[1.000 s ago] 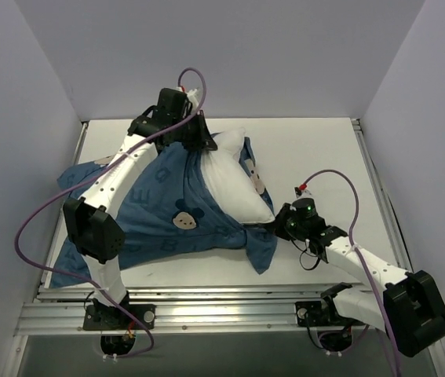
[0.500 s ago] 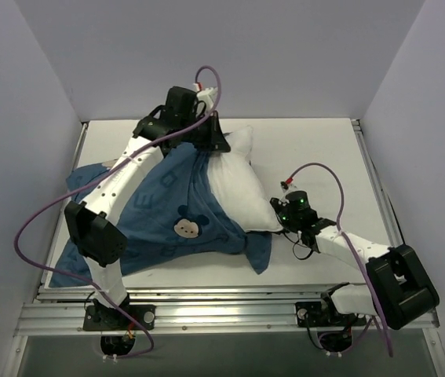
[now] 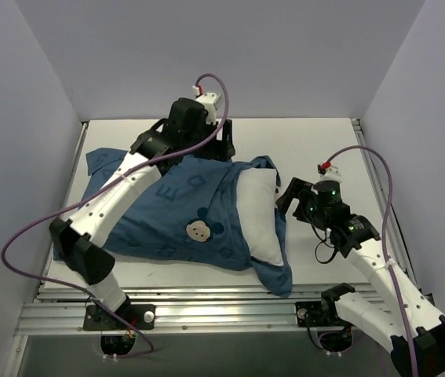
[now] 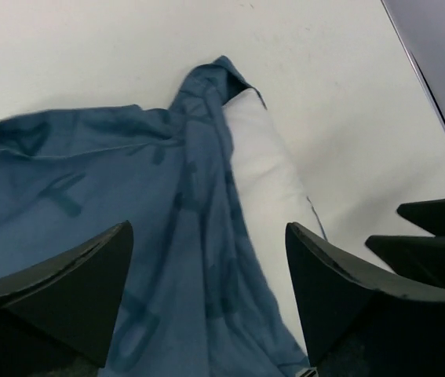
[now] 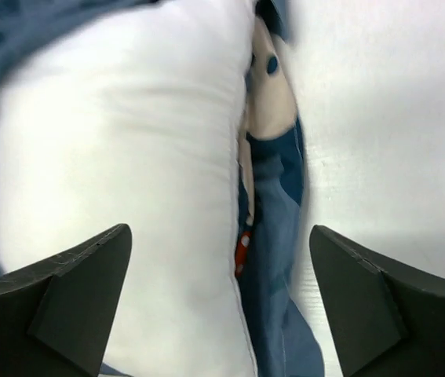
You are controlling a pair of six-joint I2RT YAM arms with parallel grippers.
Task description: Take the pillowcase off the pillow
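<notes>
The dark-blue pillowcase [image 3: 167,212] lies across the table, with a mouse face [image 3: 199,230] on top. The white pillow [image 3: 257,214] sticks out of its right-hand opening, and blue cloth wraps under that end. My left gripper [image 3: 222,148] hovers open over the far edge of the pillowcase [image 4: 128,228], nothing between its fingers [image 4: 81,283]; the pillow [image 4: 265,173] shows beyond. My right gripper [image 3: 288,196] stands open just right of the pillow [image 5: 120,157], above the pillowcase edge [image 5: 273,236], holding nothing.
Grey walls [image 3: 26,118] close in the white table [image 3: 316,149] on the left, back and right. An aluminium rail [image 3: 222,314] runs along the near edge. The right arm's dark fingers [image 4: 434,228] show at the right of the left wrist view.
Both grippers have opened and let go. The pillow and pillowcase have dropped flat on the table. The left gripper has moved right, and the right one has drawn back to the right.
</notes>
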